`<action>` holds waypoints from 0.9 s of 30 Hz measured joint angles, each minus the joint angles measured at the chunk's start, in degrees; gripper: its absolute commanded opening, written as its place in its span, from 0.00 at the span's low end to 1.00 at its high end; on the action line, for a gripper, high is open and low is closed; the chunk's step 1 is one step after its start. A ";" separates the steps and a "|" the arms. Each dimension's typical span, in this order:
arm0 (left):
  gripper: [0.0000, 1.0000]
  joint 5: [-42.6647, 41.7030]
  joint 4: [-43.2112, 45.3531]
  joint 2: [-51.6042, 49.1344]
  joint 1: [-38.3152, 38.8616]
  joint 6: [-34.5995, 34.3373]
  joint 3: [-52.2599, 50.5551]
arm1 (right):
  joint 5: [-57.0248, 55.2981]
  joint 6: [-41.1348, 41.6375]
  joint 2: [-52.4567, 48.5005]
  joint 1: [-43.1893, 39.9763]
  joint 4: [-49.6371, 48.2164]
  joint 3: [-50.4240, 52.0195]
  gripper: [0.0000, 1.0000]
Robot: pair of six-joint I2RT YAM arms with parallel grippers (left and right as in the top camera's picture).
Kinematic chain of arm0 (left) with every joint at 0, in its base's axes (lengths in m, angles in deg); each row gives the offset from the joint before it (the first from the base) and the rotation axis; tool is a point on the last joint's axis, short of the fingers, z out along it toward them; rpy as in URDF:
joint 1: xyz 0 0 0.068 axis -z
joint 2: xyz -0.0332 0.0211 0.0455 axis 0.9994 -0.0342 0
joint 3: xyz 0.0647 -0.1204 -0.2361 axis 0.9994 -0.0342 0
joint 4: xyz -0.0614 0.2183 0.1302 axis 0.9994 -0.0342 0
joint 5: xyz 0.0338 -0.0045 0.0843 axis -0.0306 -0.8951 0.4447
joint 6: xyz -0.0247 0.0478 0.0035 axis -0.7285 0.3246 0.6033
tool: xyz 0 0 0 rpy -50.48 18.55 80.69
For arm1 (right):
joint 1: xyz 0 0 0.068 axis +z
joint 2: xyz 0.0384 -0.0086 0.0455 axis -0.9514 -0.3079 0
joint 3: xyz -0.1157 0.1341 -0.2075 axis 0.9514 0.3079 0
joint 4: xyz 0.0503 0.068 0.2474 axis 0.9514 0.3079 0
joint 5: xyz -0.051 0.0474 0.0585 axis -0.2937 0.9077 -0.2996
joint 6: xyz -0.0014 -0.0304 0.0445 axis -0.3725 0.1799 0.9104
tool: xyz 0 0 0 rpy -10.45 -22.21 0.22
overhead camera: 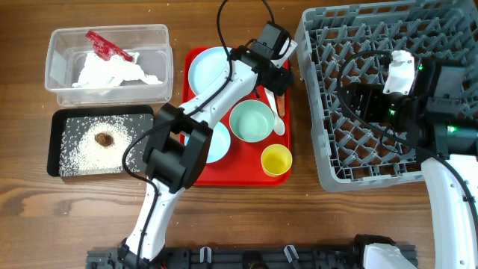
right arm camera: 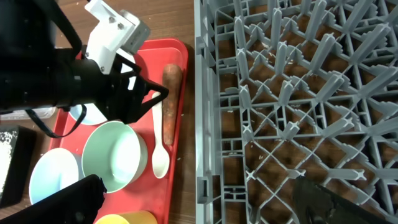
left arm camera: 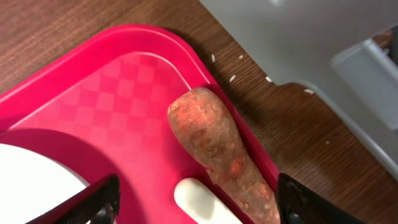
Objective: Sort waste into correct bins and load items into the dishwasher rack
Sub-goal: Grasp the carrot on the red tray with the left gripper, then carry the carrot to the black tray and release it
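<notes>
Clear tub (overhead camera: 56, 60): far left; you have the red wrapper (overhead camera: 107, 46) and white tissue (overhead camera: 116, 71) in it.
Black tray (overhead camera: 54, 142): just below the tub; rice (overhead camera: 82, 149) and a brown lump (overhead camera: 104, 139) lie inside.
Red tray (overhead camera: 240, 166): holds plate (overhead camera: 208, 67), blue bowl (overhead camera: 218, 142), green bowl (overhead camera: 251, 121), yellow cup (overhead camera: 276, 160), spoon (right arm camera: 160, 149) and, along its right edge, the carrot (left arm camera: 217, 146).
Left gripper (left arm camera: 199, 193): your fingers are spread wide, either side of the carrot, pinching nothing.
Rack (overhead camera: 351, 173): right of the red tray.
Right gripper (right arm camera: 199, 199): spread apart above the rack, holding nothing.

even bright light, soft shadows
</notes>
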 measured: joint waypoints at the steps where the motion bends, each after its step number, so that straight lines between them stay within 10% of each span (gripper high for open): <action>1: 0.76 0.00 0.04 -0.39 0.00 0.00 0.00 | 0.00 -0.02 0.00 0.00 0.11 0.00 1.00; 18: 0.25 -0.20 1.55 -4.76 0.66 -3.67 0.00 | -2.12 -0.02 0.00 0.00 2.29 0.00 1.00; 27: 0.18 0.63 0.61 -1.16 -0.72 -10.19 2.47 | -2.14 -0.02 0.00 0.00 2.27 0.00 1.00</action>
